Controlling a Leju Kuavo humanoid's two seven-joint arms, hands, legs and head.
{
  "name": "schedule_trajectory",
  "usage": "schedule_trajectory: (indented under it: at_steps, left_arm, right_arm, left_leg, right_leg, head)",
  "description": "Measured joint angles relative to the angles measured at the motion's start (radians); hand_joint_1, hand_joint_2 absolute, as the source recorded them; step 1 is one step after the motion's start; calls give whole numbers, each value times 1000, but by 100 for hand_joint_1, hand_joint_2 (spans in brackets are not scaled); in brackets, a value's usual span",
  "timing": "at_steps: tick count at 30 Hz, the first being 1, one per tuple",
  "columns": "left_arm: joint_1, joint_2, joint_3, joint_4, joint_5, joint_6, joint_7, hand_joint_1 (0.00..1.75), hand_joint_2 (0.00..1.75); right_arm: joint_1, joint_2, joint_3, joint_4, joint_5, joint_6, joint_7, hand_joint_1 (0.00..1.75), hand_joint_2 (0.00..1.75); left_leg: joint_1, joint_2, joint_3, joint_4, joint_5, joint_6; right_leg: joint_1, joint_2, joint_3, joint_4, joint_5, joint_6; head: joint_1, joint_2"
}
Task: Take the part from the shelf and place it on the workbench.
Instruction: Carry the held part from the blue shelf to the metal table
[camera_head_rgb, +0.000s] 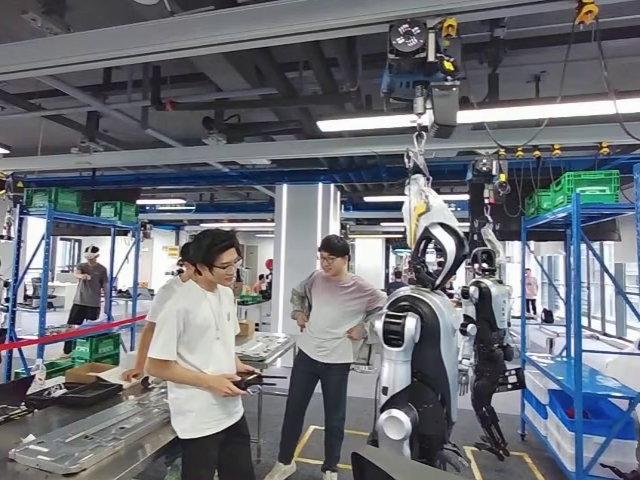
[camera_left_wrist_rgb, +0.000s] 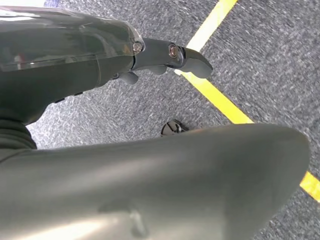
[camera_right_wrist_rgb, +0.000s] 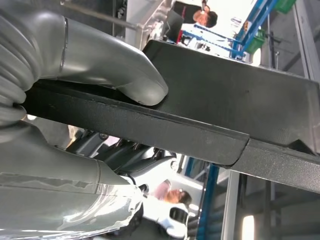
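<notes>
1. Resting in the right hand (camera_right_wrist_rgb: 75, 90), the flat black part (camera_right_wrist_rgb: 234, 105) is pinched between its grey thumb above and dark fingers (camera_right_wrist_rgb: 124, 155) below.
2. Left hand (camera_left_wrist_rgb: 113, 55) hangs over grey floor (camera_left_wrist_rgb: 264, 60); whether its fingers are spread or closed cannot be told.
3. Two people (camera_head_rgb: 204, 360) stand beside a metal surface (camera_head_rgb: 98, 435).
</notes>
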Motion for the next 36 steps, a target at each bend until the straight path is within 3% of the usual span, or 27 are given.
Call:
schedule_trajectory:
  at_steps: [2, 4, 6, 7, 8, 9, 11, 13, 15, 16, 17, 19, 21, 22, 23, 24, 26, 28, 31, 32, 34, 36]
  left_arm:
    - [0, 0, 0, 0, 0, 0, -1, 0, 175]
    - [-1, 1, 0, 0, 0, 0, -2, 0, 175]
    - [-3, 1, -1, 0, 0, 0, -2, 0, 175]
    - [-3, 1, -1, 0, 0, 0, -2, 0, 175]
    - [-3, 1, -1, 0, 0, 0, -2, 0, 175]
    - [-3, 0, -1, 0, 0, 0, -2, 0, 175]
    - [-5, -3, -1, 2, 0, 0, -2, 0, 175]
    - [-4, -5, -1, 4, 1, -1, -2, 0, 175]
    - [1, -5, -1, 4, 1, -1, -2, 0, 175]
    - [3, -5, -1, 4, 1, -1, -2, 0, 175]
    - [3, -5, -2, 5, 1, -1, -3, 0, 175]
    - [-1, -5, -2, 5, 1, -1, -3, 0, 175]
    - [-4, -4, -2, 5, 1, -2, -4, 0, 175]
    - [-3, -4, -2, 5, 1, -2, -4, 0, 175]
    - [-2, -4, -2, 6, 1, -3, -4, 0, 175]
    - [-1, -4, -2, 6, 1, -3, -4, 0, 175]
    - [-2, -4, -2, 7, 1, -3, -5, 0, 175]
    - [-4, -4, -2, 9, 1, -4, -6, 0, 175]
    - [-2, -3, -2, 10, 1, -4, -7, 0, 175]
    - [-1, -2, -2, 10, 1, -4, -8, 0, 175]
    - [-1, -2, -2, 10, 1, -3, -9, 0, 175]
    - [-4, -1, -2, 10, 1, -3, -10, 0, 175]
  right_arm:
    - [-1, 0, 1, 0, 0, -1, 0, 175, 175]
    - [0, 0, 2, 0, -1, -1, 0, 175, 175]
    - [3, 0, 2, 0, 0, -1, 1, 175, 175]
    - [4, 0, 2, 1, 0, -1, 1, 175, 175]
    - [4, 0, 2, 1, 0, -1, 1, 175, 175]
    - [4, 0, 2, 1, 0, -1, 1, 175, 175]
    - [3, 0, 3, 0, 0, -1, 1, 175, 175]
    - [2, 0, 3, 0, 0, -1, 1, 175, 175]
    - [0, 0, 4, 0, 0, -1, 1, 175, 175]
    - [-1, 0, 5, 0, 0, -1, 1, 175, 175]
    - [-2, 0, 6, -1, -1, -1, 1, 175, 175]
    - [-1, 0, 6, -1, -1, -1, 1, 175, 175]
    - [1, 0, 6, 0, -1, -1, 2, 175, 175]
    - [3, 0, 6, 0, -1, 0, 2, 175, 175]
    - [4, 0, 7, 0, -1, 0, 2, 175, 175]
    - [5, 0, 7, 0, -1, 0, 2, 175, 175]
    - [6, 0, 6, 0, -2, 1, 1, 175, 175]
    - [6, 0, 6, -1, -4, 0, 2, 175, 175]
    - [7, 0, 8, -1, -6, 1, 2, 175, 175]
    - [7, 0, 8, -1, -6, 2, 1, 175, 175]
    - [7, 0, 7, -1, -8, 1, 1, 175, 175]
    - [12, 0, 7, -1, -10, 1, 1, 175, 175]
  left_leg:
    - [0, -18, 1, -2, 2, 15]
    - [-3, -35, 2, -3, 3, 25]
    - [-11, -59, 2, -3, 3, 32]
    - [-15, -73, 3, -3, 3, 33]
    - [-17, -87, 4, -3, 3, 34]
    - [-19, -101, 6, -3, 3, 35]
    - [-19, -128, 6, -2, 4, 34]
    - [-15, -152, 0, -2, 6, 30]
    - [-14, -170, -4, -5, 9, 22]
    - [-17, -158, -7, -2, 5, 18]
    - [-19, -134, -16, 15, -9, 13]
    - [-19, -73, -62, 110, -66, 0]
    - [-8, -49, -122, 234, -114, -15]
    - [-2, -45, -134, 259, -114, -21]
    - [4, -40, -126, 244, -95, -28]
    - [9, -29, -98, 189, -61, -34]
    - [10, 17, -31, 57, -7, -41]
    - [4, 45, -4, 2, 5, -31]
    - [-3, 19, -8, 4, 2, -2]
    - [-4, 9, -8, 4, 3, 5]
    - [-3, -11, -6, 2, 4, 18]
    - [-5, -34, -7, 2, 5, 27]
  right_leg:
    - [-6, 32, -12, 40, -34, 7]
    - [-6, 84, -69, 166, -103, 4]
    - [-2, 103, -136, 297, -146, -4]
    - [2, 106, -150, 315, -138, -11]
    - [7, 111, -145, 290, -109, -19]
    - [14, 122, -123, 228, -66, -29]
    - [25, 171, -72, 90, 10, -47]
    - [29, 197, -50, 30, 32, -54]
    - [26, 173, -42, 14, 32, -54]
    - [24, 160, -37, 3, 34, -56]
    - [21, 145, -32, -8, 37, -57]
    - [19, 116, -26, -20, 40, -59]
    - [18, 86, -25, -20, 37, -57]
    - [16, 72, -24, -19, 35, -55]
    - [15, 59, -21, -19, 32, -51]
    - [12, 47, -17, -17, 27, -46]
    - [11, 26, -10, -9, 15, -32]
    - [14, 12, -7, -1, 6, -20]
    - [12, -9, 0, -1, -1, -8]
    - [9, -5, 2, 2, -8, -3]
    - [3, 37, -17, 56, -49, 3]
    - [2, 88, -83, 196, -115, 1]
  head:
    - [0, 0]
    - [0, 0]
    - [0, 0]
    - [0, 0]
    - [0, 0]
    - [0, 0]
    - [0, 0]
    - [0, 0]
    - [0, 0]
    - [0, 0]
    - [0, 0]
    - [0, 0]
    - [0, 0]
    - [0, 0]
    - [0, 0]
    - [0, 0]
    - [0, 0]
    - [0, 0]
    - [-1, 0]
    - [-1, 0]
    - [-1, 0]
    - [-1, 0]
